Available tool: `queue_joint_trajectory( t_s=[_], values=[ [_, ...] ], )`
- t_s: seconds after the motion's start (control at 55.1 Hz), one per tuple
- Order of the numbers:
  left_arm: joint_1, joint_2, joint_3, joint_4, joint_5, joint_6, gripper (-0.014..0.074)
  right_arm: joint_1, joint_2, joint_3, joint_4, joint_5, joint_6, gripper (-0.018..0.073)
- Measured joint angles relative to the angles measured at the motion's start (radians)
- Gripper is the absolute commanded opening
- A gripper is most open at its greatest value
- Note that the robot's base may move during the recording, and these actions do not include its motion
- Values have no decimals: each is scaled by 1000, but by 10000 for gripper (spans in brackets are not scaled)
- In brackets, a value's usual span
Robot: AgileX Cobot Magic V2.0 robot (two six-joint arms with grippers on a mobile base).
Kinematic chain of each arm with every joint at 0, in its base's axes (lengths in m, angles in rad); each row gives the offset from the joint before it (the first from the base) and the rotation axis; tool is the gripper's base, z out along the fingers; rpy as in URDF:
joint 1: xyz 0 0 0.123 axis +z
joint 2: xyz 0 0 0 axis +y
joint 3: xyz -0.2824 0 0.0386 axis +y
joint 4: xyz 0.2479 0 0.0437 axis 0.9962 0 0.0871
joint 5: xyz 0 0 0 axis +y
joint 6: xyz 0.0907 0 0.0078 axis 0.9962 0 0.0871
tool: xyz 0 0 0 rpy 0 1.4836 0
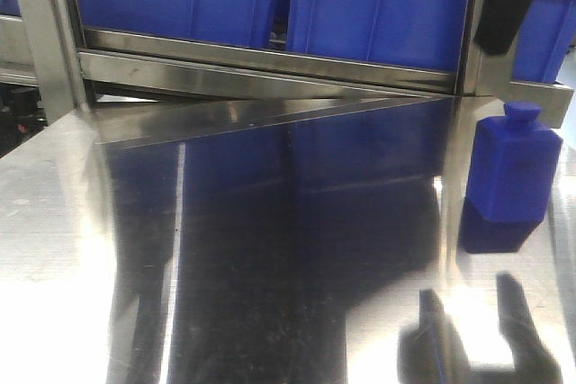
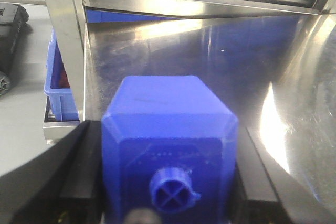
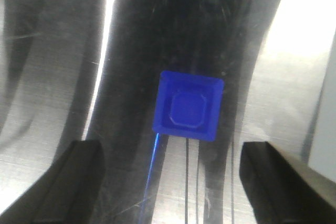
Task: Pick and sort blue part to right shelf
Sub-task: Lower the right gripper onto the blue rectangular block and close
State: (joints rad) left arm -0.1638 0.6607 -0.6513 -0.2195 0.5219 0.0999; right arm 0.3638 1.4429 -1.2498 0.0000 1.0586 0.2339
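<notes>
A blue part (image 2: 170, 129), a boxy bottle shape with a round cap facing the camera, fills the left wrist view. My left gripper (image 2: 170, 182) is shut on it, a black finger on each side. A second blue part (image 1: 509, 168) stands upright on the steel table (image 1: 54, 222) at the right. Seen from above, this part (image 3: 188, 105) lies below my right gripper (image 3: 181, 182), which is open with its fingers spread wide. One black finger (image 1: 498, 15) hangs to each side of the part. The right shelf (image 1: 270, 74) runs across the back with blue bins (image 1: 378, 6).
A steel upright post (image 2: 65, 40) stands at the table's left edge, with another blue bin (image 2: 55, 85) low beyond it. The shelf's front bar (image 2: 199, 3) crosses just past the table's far edge. The polished tabletop mirrors the bins and grippers.
</notes>
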Motion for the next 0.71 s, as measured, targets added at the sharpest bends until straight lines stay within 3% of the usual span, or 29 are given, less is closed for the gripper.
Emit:
queue_joint_trajectory(
  t_s=[0.49,0.58,0.707],
  values=[
    [0,0,0,0,0,0,375,-21,257,-3,-64,-93,21,630],
    [0,0,0,0,0,2,375,-25,284,-3,-66,-108,21,585],
    [0,0,0,0,-10,2,375,-27,312,-3,-68,-115,21,396]
  ],
)
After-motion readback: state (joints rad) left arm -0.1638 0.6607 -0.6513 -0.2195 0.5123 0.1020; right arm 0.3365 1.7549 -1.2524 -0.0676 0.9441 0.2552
